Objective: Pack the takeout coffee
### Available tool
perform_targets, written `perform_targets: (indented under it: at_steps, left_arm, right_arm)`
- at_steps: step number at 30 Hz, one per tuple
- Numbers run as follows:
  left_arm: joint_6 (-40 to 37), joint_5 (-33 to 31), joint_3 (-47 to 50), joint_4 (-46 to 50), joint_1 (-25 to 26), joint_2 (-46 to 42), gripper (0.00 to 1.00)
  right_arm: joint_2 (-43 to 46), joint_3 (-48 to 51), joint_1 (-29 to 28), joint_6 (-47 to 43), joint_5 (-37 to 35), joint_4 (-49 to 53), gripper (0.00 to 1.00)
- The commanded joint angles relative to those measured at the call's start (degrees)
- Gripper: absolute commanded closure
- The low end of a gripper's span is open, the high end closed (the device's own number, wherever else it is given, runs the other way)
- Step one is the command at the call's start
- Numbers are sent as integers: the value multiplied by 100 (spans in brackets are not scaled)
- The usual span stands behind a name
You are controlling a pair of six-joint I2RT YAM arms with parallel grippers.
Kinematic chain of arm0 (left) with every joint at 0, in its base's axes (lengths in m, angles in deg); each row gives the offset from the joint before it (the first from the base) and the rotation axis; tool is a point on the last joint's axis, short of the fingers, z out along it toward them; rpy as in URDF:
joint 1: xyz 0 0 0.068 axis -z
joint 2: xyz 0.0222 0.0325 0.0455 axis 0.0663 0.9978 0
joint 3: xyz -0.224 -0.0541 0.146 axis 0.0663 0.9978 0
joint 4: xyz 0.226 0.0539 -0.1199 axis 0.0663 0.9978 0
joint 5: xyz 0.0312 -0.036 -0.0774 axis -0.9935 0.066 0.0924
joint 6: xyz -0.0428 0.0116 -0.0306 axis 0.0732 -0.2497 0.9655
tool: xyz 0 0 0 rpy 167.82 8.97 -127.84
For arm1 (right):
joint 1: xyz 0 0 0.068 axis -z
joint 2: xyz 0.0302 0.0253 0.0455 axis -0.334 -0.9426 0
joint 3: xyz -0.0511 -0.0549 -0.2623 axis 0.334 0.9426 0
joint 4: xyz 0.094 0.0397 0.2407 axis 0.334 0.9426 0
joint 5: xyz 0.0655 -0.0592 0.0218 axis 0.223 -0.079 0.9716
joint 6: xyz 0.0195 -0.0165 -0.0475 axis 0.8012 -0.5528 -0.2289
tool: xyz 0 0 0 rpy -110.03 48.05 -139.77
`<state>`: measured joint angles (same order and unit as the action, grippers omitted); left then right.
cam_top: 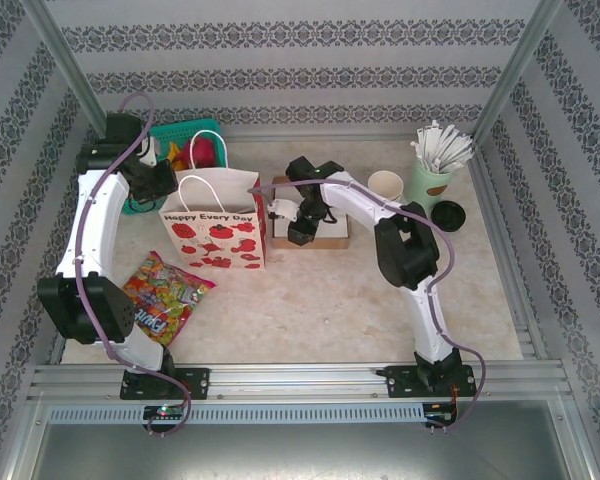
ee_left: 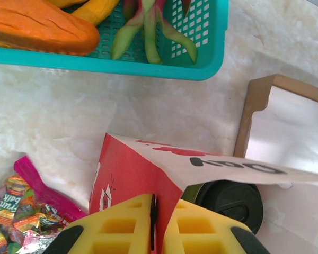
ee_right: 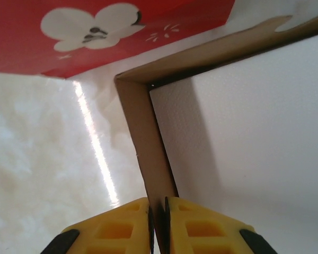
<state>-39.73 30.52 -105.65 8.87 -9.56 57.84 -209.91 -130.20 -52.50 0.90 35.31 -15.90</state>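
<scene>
The white paper gift bag with red poppies stands left of centre, the left gripper's fingers clamped on its red side fold (likely holding it open). The right gripper's fingers pinch the wall of the brown cardboard box. The dark-green, black-lidded paper coffee cup sits apparently inside the bag.

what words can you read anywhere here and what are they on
"Happy Every Day": front of the gift bag, top view.
"Day": the same bag's rim, seen upside down in the left wrist view.
Candy packet: "Fruit" on the wrappers, left wrist view.
</scene>
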Motion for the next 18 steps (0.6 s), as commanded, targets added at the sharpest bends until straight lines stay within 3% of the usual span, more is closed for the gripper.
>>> perform_targets:
  at_steps: [1, 8, 13, 18]
  left_arm:
    - [-67, 300, -77, -124, -68, 0, 87]
    - [231, 622, 167, -311, -52, -1, 91]
    - [663, 813, 323, -539, 154, -36, 96]
    - [934, 792, 441, -585, 459, -101, 96]
  right_arm:
    - [660, 703, -101, 488, 152, -235, 84]
    - [1706, 2499, -241, 1141, 83, -477, 83]
    - [2242, 3073, -302, 1179, 252, -81, 79]
    - [2493, 3265, -215, 1356, 637, 644, 66]
